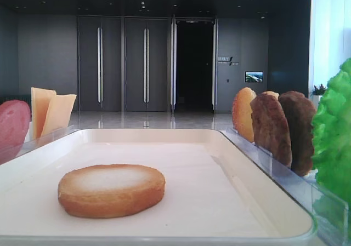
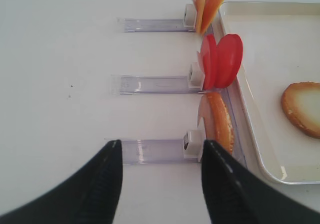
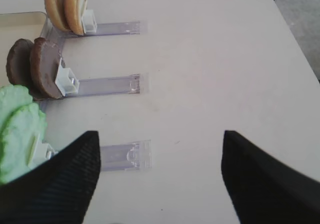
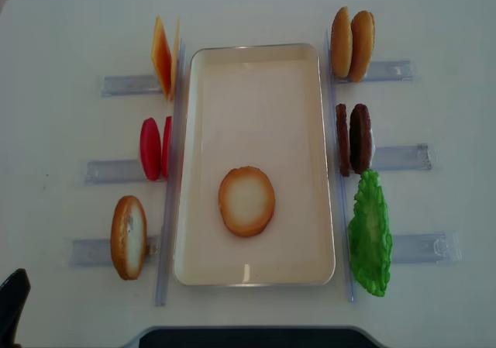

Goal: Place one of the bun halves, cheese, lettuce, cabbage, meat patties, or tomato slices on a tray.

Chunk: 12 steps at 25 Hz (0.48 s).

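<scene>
In the high exterior view one of the bun halves (image 1: 111,190) lies flat on the tray (image 1: 219,202), pale face up, golden rim intact. The right wrist view shows the right pincer (image 3: 160,176) spread wide and empty above the bare surface (image 3: 210,59), beside the lettuce (image 3: 17,129) and meat patties (image 3: 37,69). The left wrist view shows the left pincer (image 2: 160,181) parted, holding nothing, just short of an upright bun. Overhead, any next piece should be lowered squarely onto the grounded bun, not dropped.

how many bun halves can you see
4: one bun half lies flat on the tray; one stands in the near-left holder; two stand together in the far-right holder. None seem hidden.
</scene>
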Motion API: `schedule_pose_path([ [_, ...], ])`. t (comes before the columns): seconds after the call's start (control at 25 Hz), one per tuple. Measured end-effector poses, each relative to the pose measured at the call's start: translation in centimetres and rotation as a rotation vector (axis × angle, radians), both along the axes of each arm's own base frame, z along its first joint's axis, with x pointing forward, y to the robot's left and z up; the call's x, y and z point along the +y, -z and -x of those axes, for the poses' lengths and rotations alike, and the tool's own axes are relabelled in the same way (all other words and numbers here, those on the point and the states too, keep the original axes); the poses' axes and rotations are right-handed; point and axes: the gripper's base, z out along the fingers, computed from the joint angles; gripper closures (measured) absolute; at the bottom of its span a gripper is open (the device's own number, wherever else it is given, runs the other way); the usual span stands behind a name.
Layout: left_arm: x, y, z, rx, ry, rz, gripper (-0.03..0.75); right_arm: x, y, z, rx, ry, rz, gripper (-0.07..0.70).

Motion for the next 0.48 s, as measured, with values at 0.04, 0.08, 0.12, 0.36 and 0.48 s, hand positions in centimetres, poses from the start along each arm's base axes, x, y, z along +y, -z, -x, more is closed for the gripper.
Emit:
schedule_pose_path([
  [0.04, 0.00, 0.00, 0.00, 0.000, 0.000, 0.000, 0.325, 0.00, 0.00, 0.00, 0.000, 0.000, 0.000, 0.118],
  [0.08, 0.00, 0.00, 0.00, 0.000, 0.000, 0.000, 0.325, 0.00, 0.00, 0.00, 0.000, 0.000, 0.000, 0.118],
  [0.12, 0.00, 0.00, 0.00, 0.000, 0.000, 0.000, 0.325, 0.00, 0.00, 0.00, 0.000, 0.000, 0.000, 0.118],
  [0.36, 0.00, 0.00, 0.00, 0.000, 0.000, 0.000, 0.325, 0.00, 0.00, 0.00, 0.000, 0.000, 0.000, 0.118],
  [0.48, 0.00, 0.00, 0.00, 0.000, 0.000, 0.000, 0.325, 0.00, 0.00, 0.00, 0.000, 0.000, 0.000, 0.118],
])
